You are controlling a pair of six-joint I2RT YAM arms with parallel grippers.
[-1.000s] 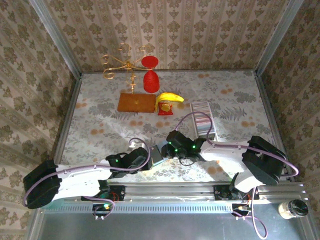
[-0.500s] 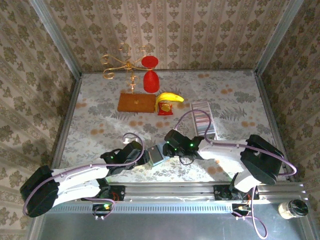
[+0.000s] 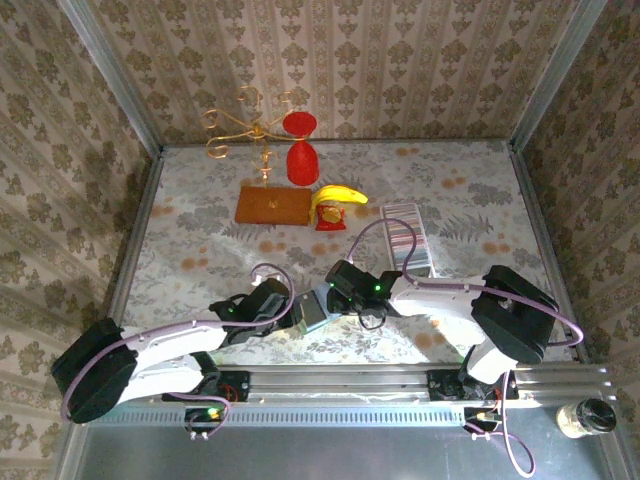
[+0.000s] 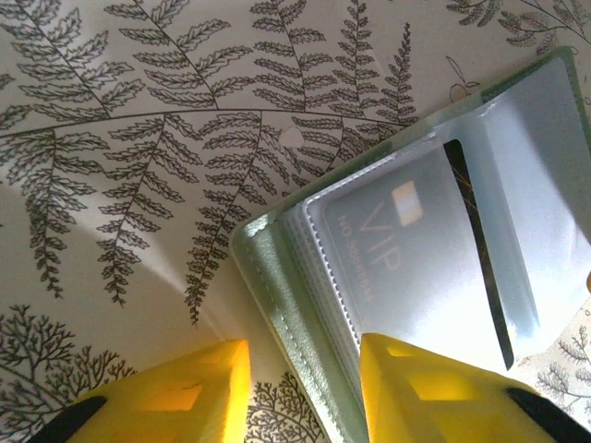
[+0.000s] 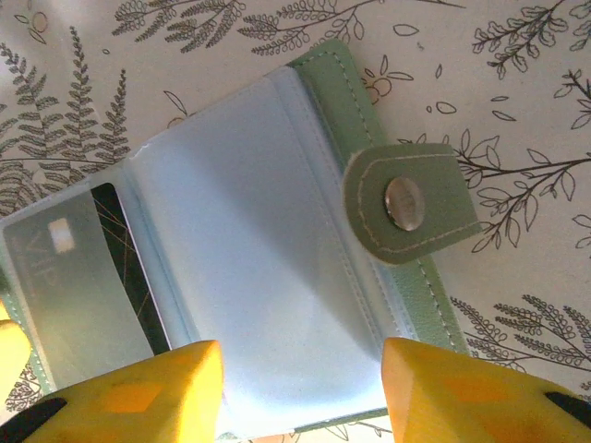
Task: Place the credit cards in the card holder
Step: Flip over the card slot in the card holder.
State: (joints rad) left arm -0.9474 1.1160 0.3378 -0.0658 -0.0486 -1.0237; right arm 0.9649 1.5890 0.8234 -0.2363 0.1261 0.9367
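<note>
The card holder (image 3: 314,310) lies open on the fern-print cloth near the front edge, a pale green wallet with bluish clear sleeves (image 5: 268,240) and a snap tab (image 5: 406,203). One silver "VIP" card (image 4: 397,240) sits in its left sleeve (image 5: 74,286). My left gripper (image 4: 305,392) is open, its yellow fingers astride the holder's stitched left edge (image 4: 277,295). My right gripper (image 5: 303,388) is open above the right panel, a finger on each side. In the top view both grippers (image 3: 295,313) (image 3: 332,297) meet over the holder. The other credit cards (image 3: 405,240) stand as a striped row at mid right.
At the back stand a gold wire stand (image 3: 245,128), a red glass (image 3: 302,160), a brown board (image 3: 272,205) and a banana (image 3: 338,195) on a red packet. Patterned walls close in three sides. A small jar (image 3: 585,418) sits outside the front rail.
The left gripper has moved slightly toward the back, up to the holder's left edge. The right gripper has barely shifted over the holder and its jaws have widened.
</note>
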